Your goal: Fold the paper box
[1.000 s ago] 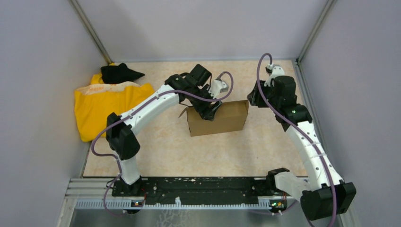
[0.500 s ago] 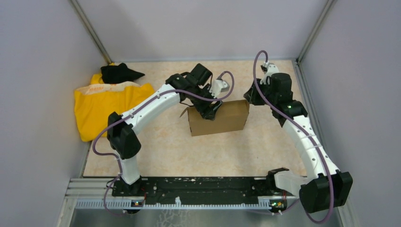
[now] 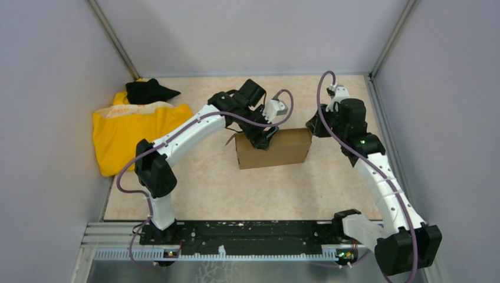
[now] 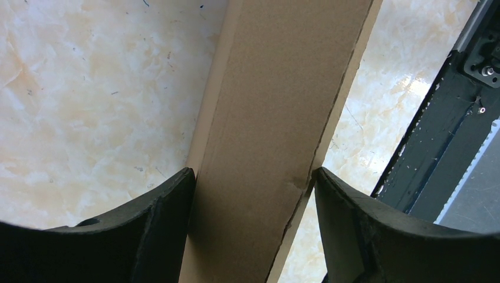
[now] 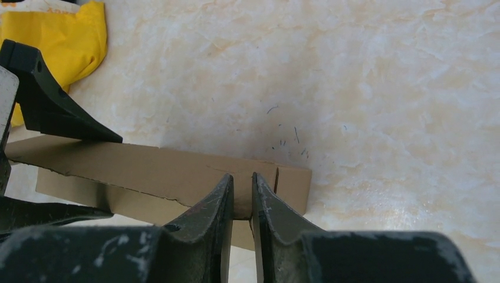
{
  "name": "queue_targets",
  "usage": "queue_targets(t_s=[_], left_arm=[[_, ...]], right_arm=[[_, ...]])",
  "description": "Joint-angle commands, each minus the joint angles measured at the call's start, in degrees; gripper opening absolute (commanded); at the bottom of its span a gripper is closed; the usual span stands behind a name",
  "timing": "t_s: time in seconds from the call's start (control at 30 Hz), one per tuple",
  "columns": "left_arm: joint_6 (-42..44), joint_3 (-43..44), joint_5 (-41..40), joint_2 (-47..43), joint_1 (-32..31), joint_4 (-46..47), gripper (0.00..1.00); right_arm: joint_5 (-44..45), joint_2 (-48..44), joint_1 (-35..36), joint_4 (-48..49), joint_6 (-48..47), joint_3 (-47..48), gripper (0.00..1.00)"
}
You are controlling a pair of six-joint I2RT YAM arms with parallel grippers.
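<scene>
The left jaws were set wide around the box (image 3: 277, 150), touching both its sides. The right jaws were nearly shut, just at its right end. The box was held in the air above the desk (image 3: 200, 188), its long side running left to right. The grips were shown in the wrist views and the top view.

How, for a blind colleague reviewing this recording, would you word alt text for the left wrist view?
A plain brown corrugated cardboard box runs up the middle of the frame, between the left gripper's two black fingers, one against each long side. Cream marbled tabletop shows on both sides, with a black metal rail at far right.
</scene>
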Motion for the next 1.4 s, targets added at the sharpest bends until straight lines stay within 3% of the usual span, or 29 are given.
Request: queue_targets(t_s=[0.0, 0.6, 0.67, 0.77, 0.93, 1.07, 1.2, 1.37], left_arm=[[0.55, -0.12, 1.27, 3.72, -0.03, -0.91, 0.70], [1.04, -0.89, 4.63, 2.50, -0.04, -1.38, 0.70], [1.36, -1.14, 5.74, 2.34, -0.09, -1.61, 0.70], [1.68, -1.47, 7.37, 2.25, -0.10, -2.03, 0.70], [1.84, -3.12, 9.88, 1.76, -0.10, -2.19, 0.70], [1.93, -7.07, 13.10, -0.08, -0.14, -0.93, 0.69], [1.96, -10.85, 15.64, -2.83, -0.32, -0.40, 0.69], [1.82, -16.91, 17.51, -8.26, -0.48, 2.25, 0.69]], right_arm=[[-1.31, -1.81, -0.17, -1.77, -0.97, -1.88, 0.16], [-4.09, -2.85, -0.19, -3.76, -1.12, -1.80, 0.15], [-4.83, -2.67, -0.19, -4.80, -1.87, -0.46, 0.21], [-4.57, -1.51, -0.20, -7.91, -4.82, 3.95, 0.40], [-2.04, 1.92, -0.26, -13.28, -9.31, 15.97, 0.59], [-5.93, 3.62, -0.28, -16.26, -16.57, 24.08, 0.65], [-11.18, 0.72, 0.36, -20.33, -26.40, 24.56, 0.75], [-11.98, -6.38, 3.52, -23.80, -41.74, 17.50, 0.92]])
